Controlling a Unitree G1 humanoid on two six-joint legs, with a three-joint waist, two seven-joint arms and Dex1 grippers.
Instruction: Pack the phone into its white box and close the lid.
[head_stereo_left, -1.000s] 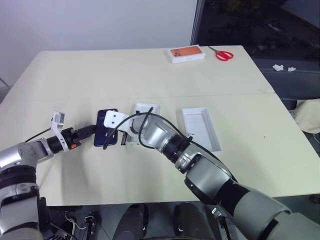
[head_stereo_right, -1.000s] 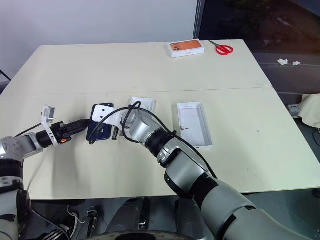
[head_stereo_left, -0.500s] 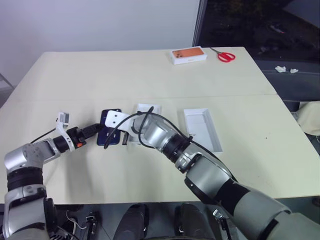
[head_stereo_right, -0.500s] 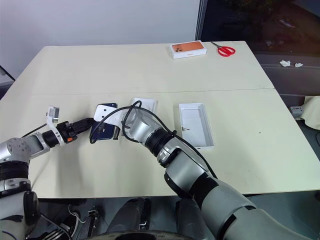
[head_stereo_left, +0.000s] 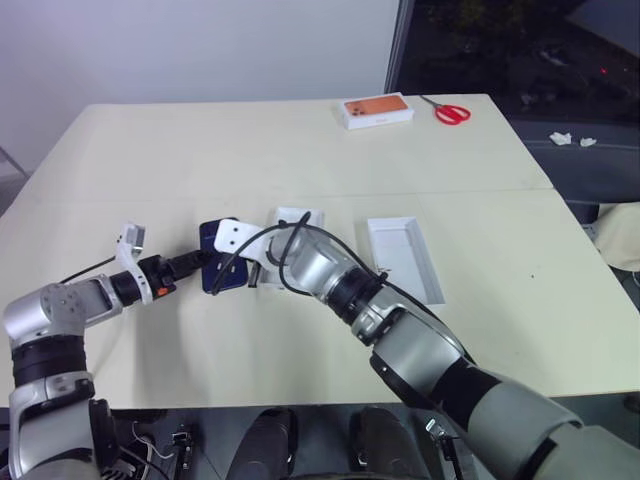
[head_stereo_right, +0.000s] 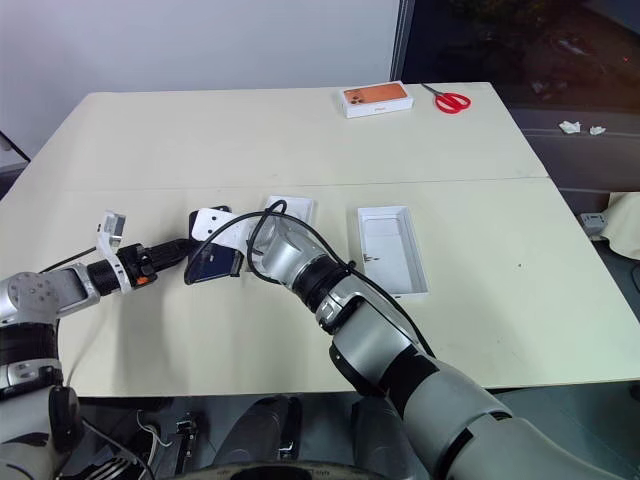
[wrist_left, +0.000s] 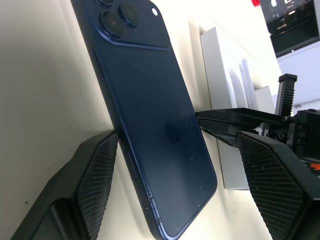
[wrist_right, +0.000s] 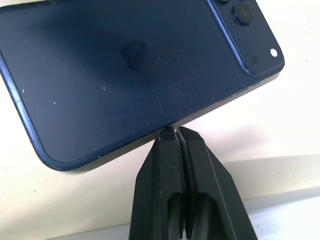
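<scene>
left wrist view: the phone (wrist_left: 150, 125) is seen tilted, its glossy dark blue back turned up and its camera cluster at the far end, with one long edge raised off the table (wrist_left: 35, 90). the left gripper (wrist_left: 180, 185) is spread wide around the near end of the phone, one textured finger (wrist_left: 97, 182) just beside the lower long edge and the other well off the raised side, so nothing is clamped. beyond the phone the white box (wrist_left: 225, 85) is seen lying on the table.

in the right wrist view, the right gripper (wrist_right: 179, 135) is seen with its two black fingers pressed together, their tips set against the underside of the phone's long edge and propping it up. whether the edge is pinched or merely rested on the tips cannot be told.

in the left eye view, the phone is placed near the middle of the table, between the two grippers, with the white box just beside it on the robot's right. the lid (head_stereo_left: 403, 258) is laid open side up, farther right and apart from the box. at the far edge of the table an orange-topped box (head_stereo_left: 378, 109) and red scissors (head_stereo_left: 450, 111) are seen.
</scene>
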